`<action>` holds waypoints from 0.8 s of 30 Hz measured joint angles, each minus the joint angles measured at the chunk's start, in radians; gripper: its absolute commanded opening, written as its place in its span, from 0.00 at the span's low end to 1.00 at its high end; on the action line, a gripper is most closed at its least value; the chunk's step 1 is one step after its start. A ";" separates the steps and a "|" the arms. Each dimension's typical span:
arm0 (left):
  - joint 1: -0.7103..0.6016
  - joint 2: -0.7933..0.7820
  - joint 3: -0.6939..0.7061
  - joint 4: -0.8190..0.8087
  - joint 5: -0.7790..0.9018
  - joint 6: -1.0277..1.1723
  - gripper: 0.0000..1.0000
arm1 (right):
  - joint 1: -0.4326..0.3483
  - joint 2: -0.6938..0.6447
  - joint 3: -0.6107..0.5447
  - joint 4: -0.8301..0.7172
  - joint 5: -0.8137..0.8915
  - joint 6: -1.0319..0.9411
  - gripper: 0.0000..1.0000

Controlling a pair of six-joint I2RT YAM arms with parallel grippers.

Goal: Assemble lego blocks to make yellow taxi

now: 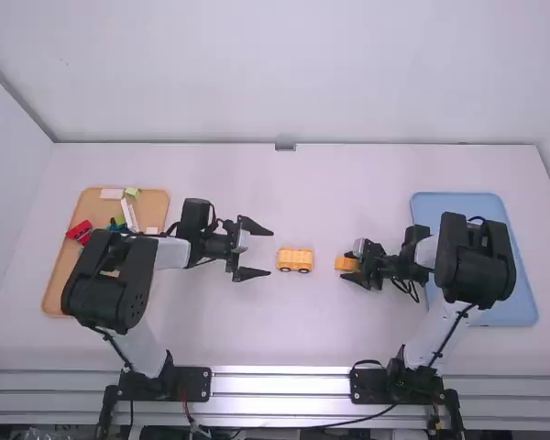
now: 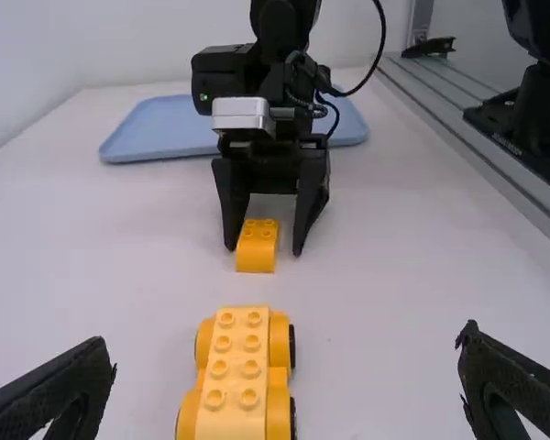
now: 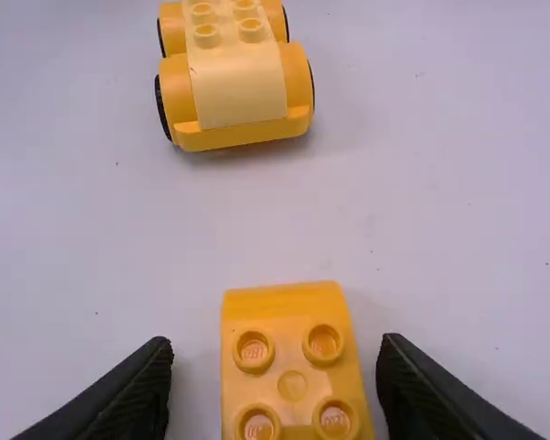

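Observation:
Left of the yellow wheeled base, my left gripper (image 1: 257, 249) is open with nothing between its fingers; in its own wrist view the left gripper (image 2: 289, 376) spreads wide. The wheeled base (image 1: 295, 260), studded on top, stands mid-table; it shows as a car base (image 2: 234, 376) and, at the top of the right wrist view, as the base (image 3: 234, 82). At the small yellow block (image 1: 346, 264) is my right gripper (image 1: 351, 264). The right gripper (image 3: 275, 380) has open fingers on both sides of the block (image 3: 291, 367), with gaps between.
An orange tray (image 1: 58, 293) with several loose blocks, a red one (image 1: 79, 231) among them, lies at the left under the left arm. A blue tray (image 1: 522, 298) lies at the right beneath the right arm.

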 measured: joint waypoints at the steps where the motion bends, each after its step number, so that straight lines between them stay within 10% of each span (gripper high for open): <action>1: -0.008 0.000 0.000 -0.002 -0.010 0.000 0.99 | 0.000 0.000 0.001 -0.003 0.002 -0.002 0.55; 24: -0.091 0.101 0.000 0.113 -0.143 -0.024 0.99 | 0.000 0.000 0.002 -0.003 0.000 -0.006 0.31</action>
